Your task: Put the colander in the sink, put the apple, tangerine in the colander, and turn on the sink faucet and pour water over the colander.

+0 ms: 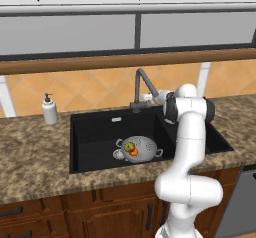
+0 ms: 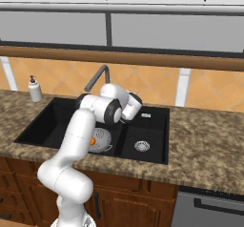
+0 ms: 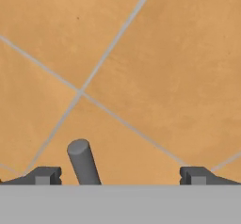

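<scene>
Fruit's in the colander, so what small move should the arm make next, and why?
Probably ease forward and close the jaws on the faucet lever. The colander already sits in the sink with the apple and tangerine inside, no water runs, and the lever stands between the open jaws.

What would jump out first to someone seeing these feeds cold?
The white arm, reaching over the black sink toward the back wall. Next, the grey colander sitting in the large basin with the apple and tangerine inside it. In the hand view the open claw faces the orange tiled wall with the faucet's lever rising between its fingertips; no water is running.
</scene>
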